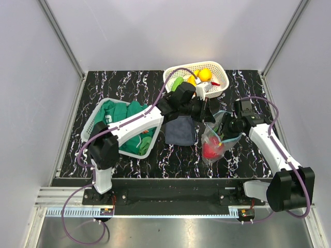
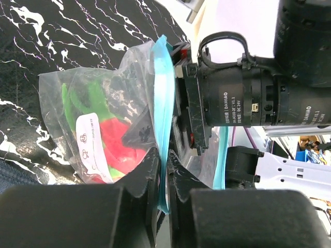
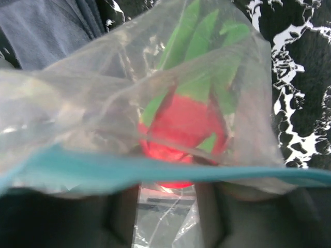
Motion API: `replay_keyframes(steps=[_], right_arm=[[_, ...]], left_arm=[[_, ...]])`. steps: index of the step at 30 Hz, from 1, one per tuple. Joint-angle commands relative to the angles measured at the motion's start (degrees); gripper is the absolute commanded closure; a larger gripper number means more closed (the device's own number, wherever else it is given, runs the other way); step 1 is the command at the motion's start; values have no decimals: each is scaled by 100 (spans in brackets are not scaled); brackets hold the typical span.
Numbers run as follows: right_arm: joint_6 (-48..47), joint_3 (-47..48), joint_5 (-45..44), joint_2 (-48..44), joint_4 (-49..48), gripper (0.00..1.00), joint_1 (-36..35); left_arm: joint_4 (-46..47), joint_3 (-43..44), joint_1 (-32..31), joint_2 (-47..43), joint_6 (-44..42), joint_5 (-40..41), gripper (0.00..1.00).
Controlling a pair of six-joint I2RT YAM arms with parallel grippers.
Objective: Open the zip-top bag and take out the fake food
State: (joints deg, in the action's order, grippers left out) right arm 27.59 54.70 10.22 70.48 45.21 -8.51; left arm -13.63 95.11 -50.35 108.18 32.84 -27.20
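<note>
The zip-top bag (image 1: 213, 140) hangs between my two grippers right of the table's middle, its lower end on the table. Inside is fake food (image 1: 211, 150): a red round fruit with green leaves, seen in the left wrist view (image 2: 116, 137) and the right wrist view (image 3: 181, 124). My left gripper (image 1: 209, 114) (image 2: 166, 165) is shut on one teal zip strip (image 2: 163, 93). My right gripper (image 1: 226, 129) (image 3: 168, 194) is at the bag's mouth with its fingers apart. The other strip (image 3: 103, 170) crosses in front and hides its tips.
A white basket (image 1: 223, 78) at the back holds yellow and green toy food. A white basket (image 1: 89, 124) at the left holds green clothing. A dark blue folded cloth (image 1: 181, 130) lies just left of the bag. The right arm's wrist (image 2: 243, 98) sits close to my left gripper.
</note>
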Motion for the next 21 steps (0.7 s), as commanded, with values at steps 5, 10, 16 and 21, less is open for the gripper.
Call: replay_keyframes(steps=[5, 10, 16, 21], right_arm=[[501, -459, 59, 133, 14, 25, 8], [589, -829, 42, 387, -407, 16, 8], [581, -794, 130, 1011, -908, 8, 16], [580, -654, 261, 1459, -1084, 4, 8]], left_arm=[[299, -63, -115, -78, 29, -119, 90], [369, -107, -177, -43, 47, -136, 90], [413, -116, -230, 45, 73, -172, 90], [405, -159, -230, 28, 47, -136, 91]])
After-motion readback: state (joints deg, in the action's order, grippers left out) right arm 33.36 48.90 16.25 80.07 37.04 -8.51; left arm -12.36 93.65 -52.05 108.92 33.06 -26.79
